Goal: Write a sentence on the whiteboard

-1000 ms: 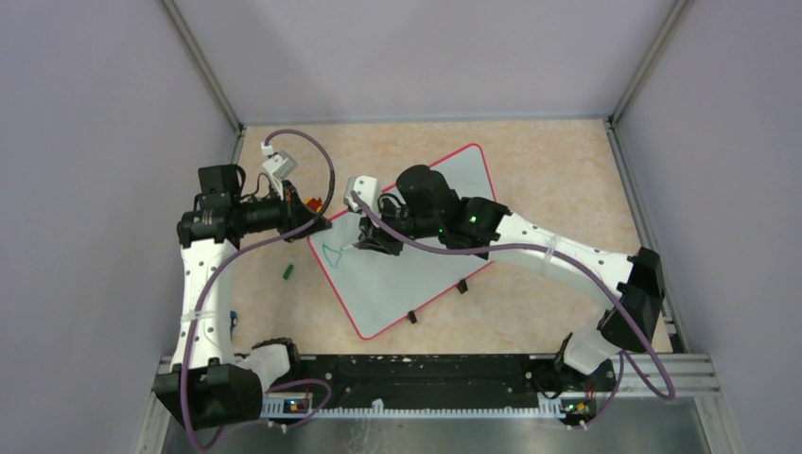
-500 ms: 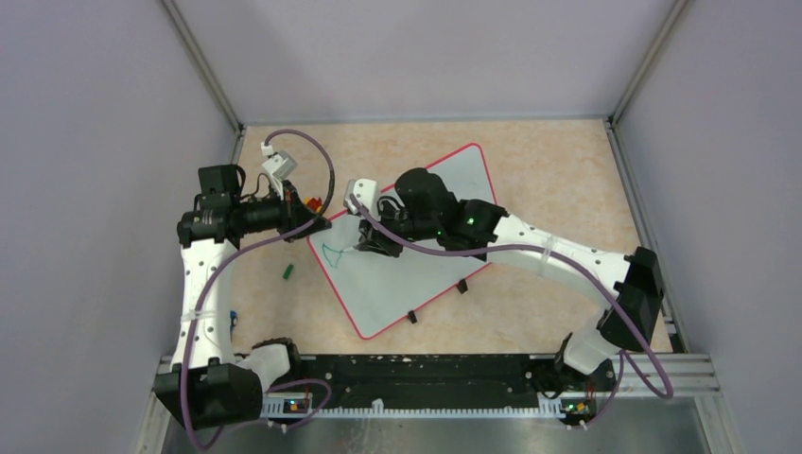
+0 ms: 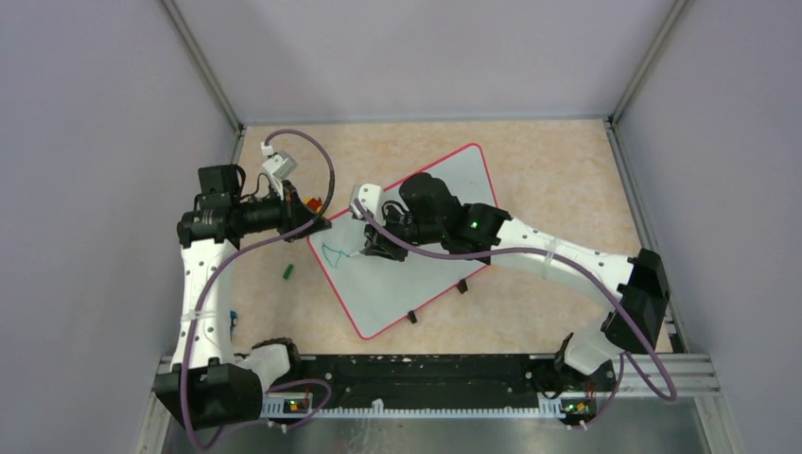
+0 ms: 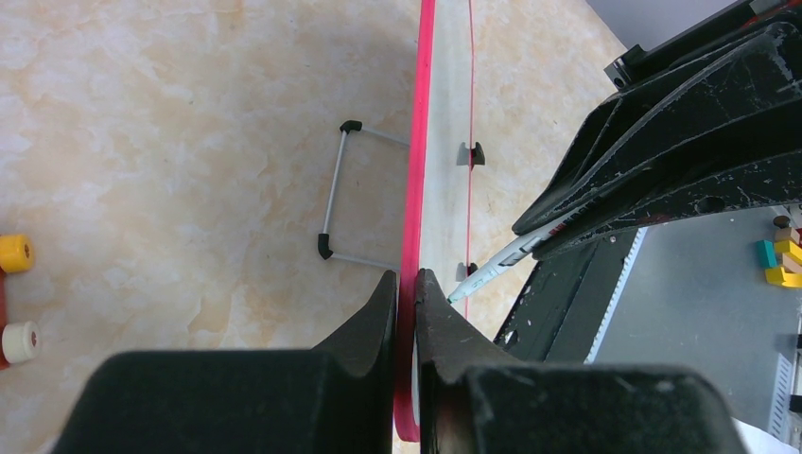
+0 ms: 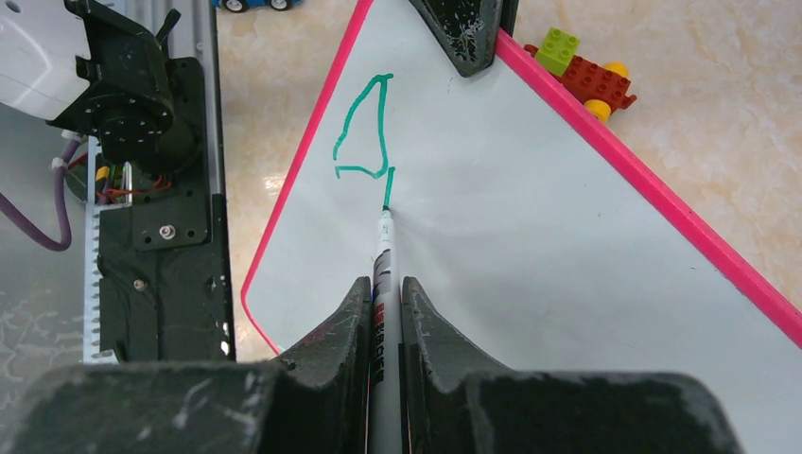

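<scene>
Beige marbled table (image 3: pixel 558 180) fills a bay closed in by grey walls, with 2 arms reaching over it from the near edge; the whiteboard (image 3: pixel 402 288) lies at a slant across the middle of the table, its thin red rim running all round and small black feet showing along its near long edge. The left fingers (image 3: pixel 319 225) are clenched on the board's red rim at its far-left corner, 1 finger on each face, as the left wrist view shows edge-on; the right fingers (image 3: pixel 375 248) are closed tight around a marker (image 5: pixel 382 260), which sticks out ahead of them with its tip touching the white surface. Of the sentence (image 5: pixel 359 171) only a start is there, near the clamped corner: 1 green open shape like a narrow D, and a short green stroke just beside it, ending at the marker tip; the remaining white surface carries no ink. Just past the board's rim sits a toy (image 5: pixel 579 74) of red, green and yellow bricks; a small green piece (image 3: pixel 287 271) lies on the table left of the board, apart from it.
</scene>
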`<move>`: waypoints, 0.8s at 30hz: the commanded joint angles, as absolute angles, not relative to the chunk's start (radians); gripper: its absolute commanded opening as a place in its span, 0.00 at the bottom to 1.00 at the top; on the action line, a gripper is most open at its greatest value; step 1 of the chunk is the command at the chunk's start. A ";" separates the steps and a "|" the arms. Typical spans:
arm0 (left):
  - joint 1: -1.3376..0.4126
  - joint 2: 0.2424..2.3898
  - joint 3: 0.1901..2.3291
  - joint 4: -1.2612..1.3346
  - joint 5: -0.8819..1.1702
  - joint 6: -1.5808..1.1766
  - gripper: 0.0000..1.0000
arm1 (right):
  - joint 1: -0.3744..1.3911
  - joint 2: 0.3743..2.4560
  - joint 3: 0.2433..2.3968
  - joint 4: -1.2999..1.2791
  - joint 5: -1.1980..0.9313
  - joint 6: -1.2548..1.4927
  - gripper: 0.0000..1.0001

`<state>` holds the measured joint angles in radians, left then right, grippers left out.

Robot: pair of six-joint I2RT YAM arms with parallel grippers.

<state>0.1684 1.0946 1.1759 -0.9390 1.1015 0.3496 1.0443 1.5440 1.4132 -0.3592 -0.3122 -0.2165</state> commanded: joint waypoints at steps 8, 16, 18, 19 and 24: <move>0.167 1.078 1.169 -0.931 1.043 0.348 0.00 | 1.039 1.540 1.441 -0.314 -0.299 -0.219 0.00; 0.167 1.075 1.167 -0.930 1.041 0.348 0.00 | 1.030 1.551 1.471 -0.310 -0.302 -0.203 0.00; 0.167 1.075 1.167 -0.930 1.040 0.348 0.00 | 1.028 1.550 1.471 -0.309 -0.304 -0.201 0.00; 0.167 1.075 1.166 -0.930 1.040 0.347 0.00 | 1.027 1.551 1.472 -0.307 -0.305 -0.200 0.00; 0.167 1.075 1.166 -0.930 1.040 0.347 0.00 | 1.020 1.550 1.482 -0.304 -0.307 -0.194 0.00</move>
<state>0.1684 1.0946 1.1759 -0.9386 1.1019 0.3496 1.0420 1.5444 1.4174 -0.3592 -0.3157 -0.2047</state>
